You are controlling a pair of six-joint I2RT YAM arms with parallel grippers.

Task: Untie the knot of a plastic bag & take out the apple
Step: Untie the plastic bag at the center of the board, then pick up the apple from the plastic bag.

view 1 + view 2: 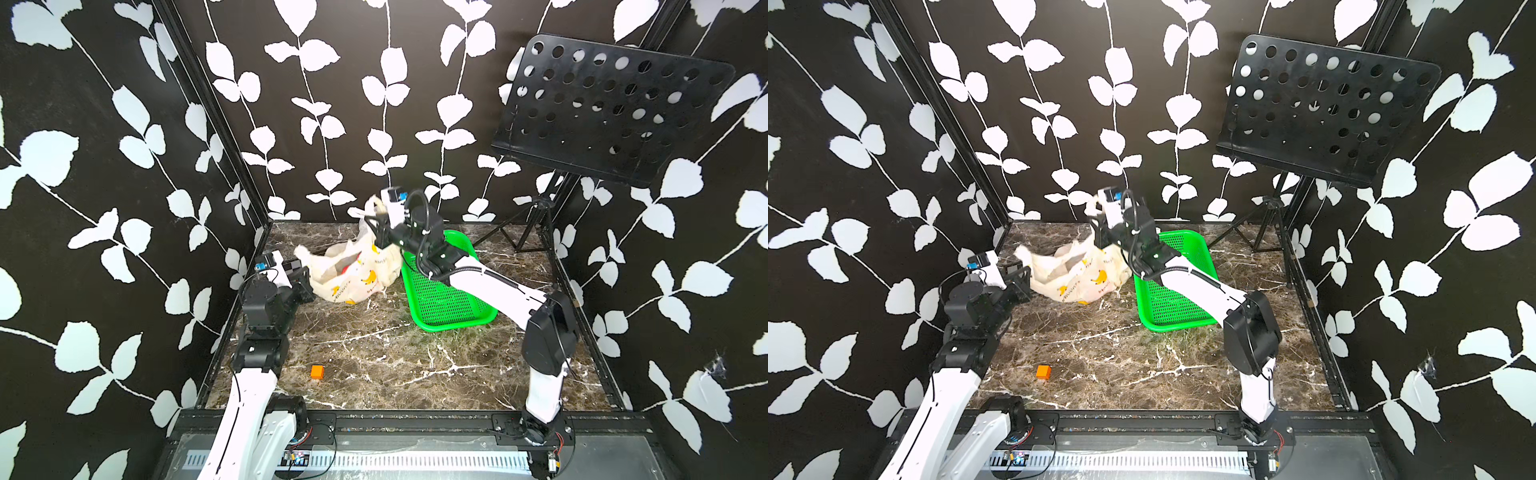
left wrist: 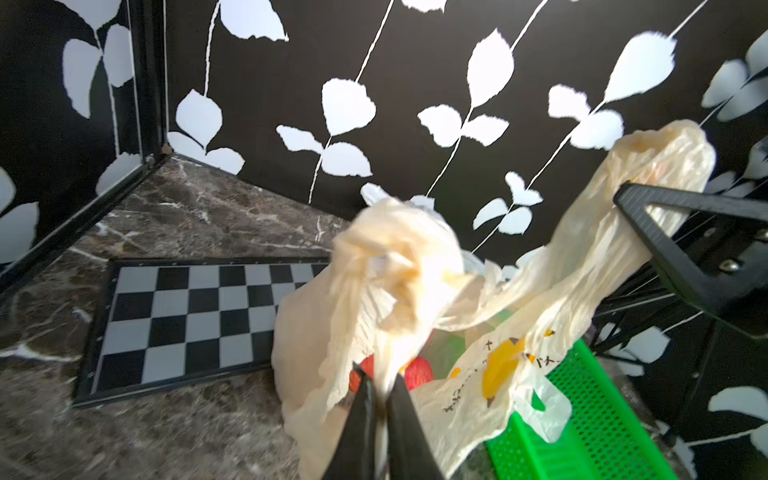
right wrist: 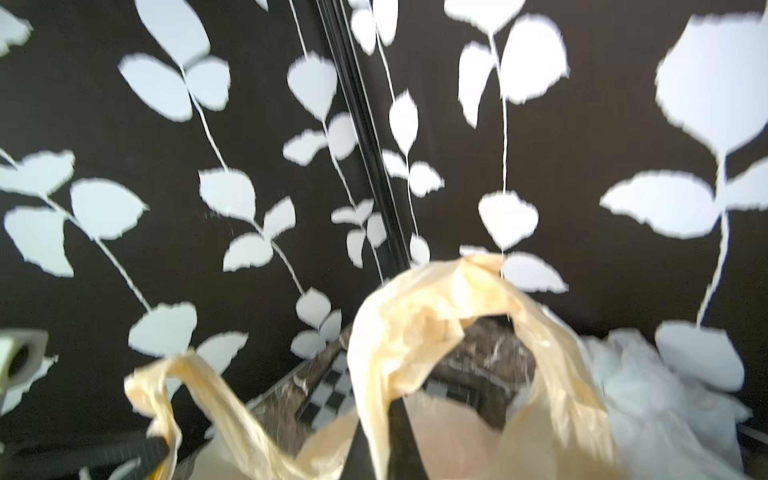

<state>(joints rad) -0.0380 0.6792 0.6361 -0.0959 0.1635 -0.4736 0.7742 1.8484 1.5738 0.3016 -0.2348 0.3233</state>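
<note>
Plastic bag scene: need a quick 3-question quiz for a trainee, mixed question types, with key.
1. True or false: the apple lies in the green tray.
2. What lies loose on the table near its front edge? A) orange block B) spoon C) cup
3. Each grips a handle of the plastic bag. Which holds its handle higher, left pincer or right pincer?

Key:
1. False. It sits inside the bag.
2. A
3. Right pincer
</note>
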